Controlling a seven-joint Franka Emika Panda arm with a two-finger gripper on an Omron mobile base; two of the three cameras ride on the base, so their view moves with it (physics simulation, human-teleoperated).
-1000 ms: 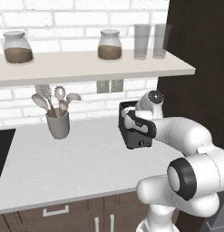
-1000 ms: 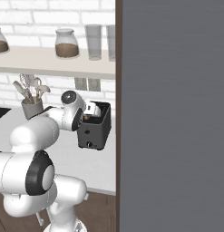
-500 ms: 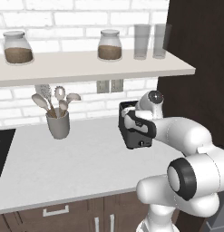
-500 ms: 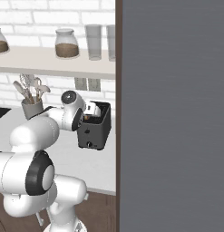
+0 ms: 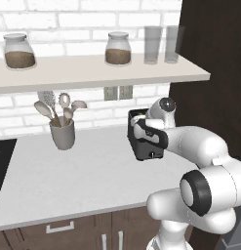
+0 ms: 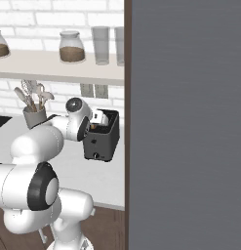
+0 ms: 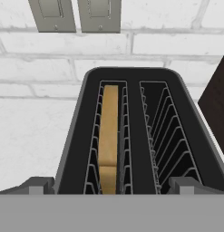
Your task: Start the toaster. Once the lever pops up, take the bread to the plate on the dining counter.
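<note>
Nothing has moved since the earlier frames: the arm, the toaster (image 5: 145,141) and everything on the counter (image 5: 83,180) sit exactly where they were. The end effector (image 7: 111,185) hovers just above the toaster, looking down into its two slots, and its fingers (image 7: 37,185) stand wide apart, one on either side of the toaster's near end, gripping nothing.

Inside the toaster, the left slot as seen from the hand holds the bread (image 7: 108,136), a golden-brown slice standing on edge between the wire guides. The right slot shows bare wire guides and dark walls. The toaster stands toward the right end of the white counter, close to the brick wall (image 5: 92,19) and beside a dark tall cabinet (image 5: 214,53) on its right. A small light knob shows low on its near face in the base views.

To the left on the counter, near the wall, a grey utensil cup (image 5: 62,134) holds several wooden spoons and a whisk. On the shelf (image 5: 92,73) above, two lidded glass jars (image 5: 117,49) hold a brown filling, and two clear tumblers (image 5: 152,45) stand just right of them. Two wall outlets (image 7: 75,14) are mounted in the brick behind the toaster.
</note>
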